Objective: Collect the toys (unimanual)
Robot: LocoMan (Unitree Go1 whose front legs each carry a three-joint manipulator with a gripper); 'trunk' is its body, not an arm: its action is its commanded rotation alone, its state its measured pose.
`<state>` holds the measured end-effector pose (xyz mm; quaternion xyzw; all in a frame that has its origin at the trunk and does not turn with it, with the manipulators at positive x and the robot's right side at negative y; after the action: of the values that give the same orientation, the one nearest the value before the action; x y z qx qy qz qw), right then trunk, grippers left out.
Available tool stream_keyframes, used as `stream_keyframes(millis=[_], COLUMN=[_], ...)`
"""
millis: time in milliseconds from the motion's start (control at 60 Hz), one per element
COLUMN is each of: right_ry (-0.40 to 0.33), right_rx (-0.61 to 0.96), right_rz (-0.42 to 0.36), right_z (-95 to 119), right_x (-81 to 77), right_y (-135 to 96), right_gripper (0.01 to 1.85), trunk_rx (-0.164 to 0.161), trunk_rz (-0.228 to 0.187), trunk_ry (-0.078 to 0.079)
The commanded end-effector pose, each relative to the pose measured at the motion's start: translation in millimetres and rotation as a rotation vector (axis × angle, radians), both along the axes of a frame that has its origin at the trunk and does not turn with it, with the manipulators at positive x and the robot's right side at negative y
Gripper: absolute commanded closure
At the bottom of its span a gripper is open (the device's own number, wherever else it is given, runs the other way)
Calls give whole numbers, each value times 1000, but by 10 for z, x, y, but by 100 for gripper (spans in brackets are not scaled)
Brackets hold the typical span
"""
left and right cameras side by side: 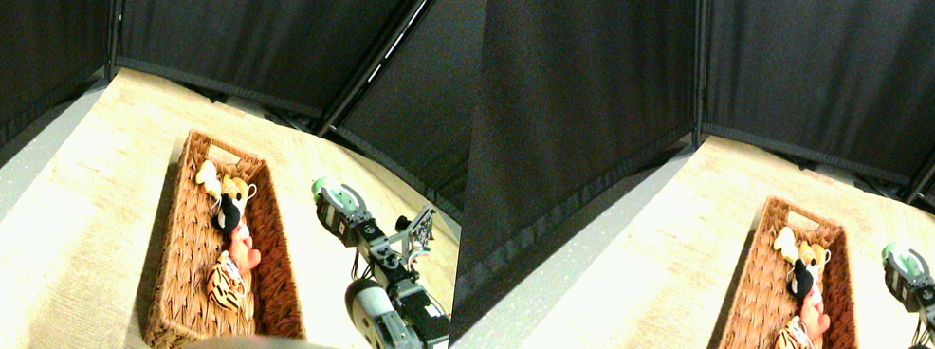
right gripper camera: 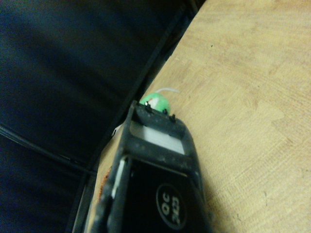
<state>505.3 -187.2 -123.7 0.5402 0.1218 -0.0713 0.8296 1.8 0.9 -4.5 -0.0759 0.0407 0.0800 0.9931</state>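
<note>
The fingers (left and right cameras side by side: 328,197) of the right manipulator sit at a green toy (left and right cameras side by side: 326,189), on the wooden desk (left and right cameras side by side: 90,217) to the right of the wicker basket (left and right cameras side by side: 176,265). Whether they are wide, narrow or already closed on the toy I cannot tell; the gap between them does not show in either picture.

I judge the step in hand to be the taking of this last loose toy. To do it well, the fingers should close on the body of the toy and not only on its thin pale loop (right gripper camera: 167,90). Then the toy should be lifted clear above the basket wall before it is carried left, so that it does not catch the rim. It is soft, so a firm squeeze will probably not harm it.

The other toys already lie inside the basket: a yellow one (left and right cameras side by side: 208,175) at the far end, an orange one (left and right cameras side by side: 237,190), a black-and-white one (left and right cameras side by side: 225,214), a red one (left and right cameras side by side: 241,252) and the striped tiger (left and right cameras side by side: 225,286) nearest the robot.

The stereo pair view gives the basket, its contents and part of the arm. The wrist view shows only a sliver of the basket and part of the gripper. It also shows the green toy (right gripper camera: 156,103) just past the tip of the dark finger frame (right gripper camera: 155,165), lying close to the desk edge beside the black curtain (right gripper camera: 73,73), and the loop, which the wide view does not show.
</note>
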Motion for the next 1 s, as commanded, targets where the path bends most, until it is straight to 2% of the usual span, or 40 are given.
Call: stream_keyframes(millis=[17, 383, 617, 700, 817, 867, 883, 950, 967, 1000], right_ry=[-51, -15, 24, 42, 90, 112, 112, 151, 151, 155], right_rx=[3, 36, 89, 133, 114, 86, 86, 81, 81, 72], right_rz=[105, 196, 268, 246, 225, 261, 261, 278, 278, 278], right_z=[72, 99, 16, -6, -13, -7, -7, 3, 3, 3], right_x=[19, 65, 83, 54, 36, 27, 27, 17, 17, 17], right_y=[115, 558, 800, 834, 836, 833, 833, 806, 806, 789], right_gripper=[174, 172, 175, 180, 180, 153, 153, 108, 108, 89], trunk_rx=[-17, -91, -113, -118, -122, -122, -122, -120, -118, -119], trunk_rz=[56, 144, 171, 172, 172, 172, 172, 164, 161, 159], trunk_ry=[-22, -14, -7, -4, -2, -2, -2, -2, -1, -1])
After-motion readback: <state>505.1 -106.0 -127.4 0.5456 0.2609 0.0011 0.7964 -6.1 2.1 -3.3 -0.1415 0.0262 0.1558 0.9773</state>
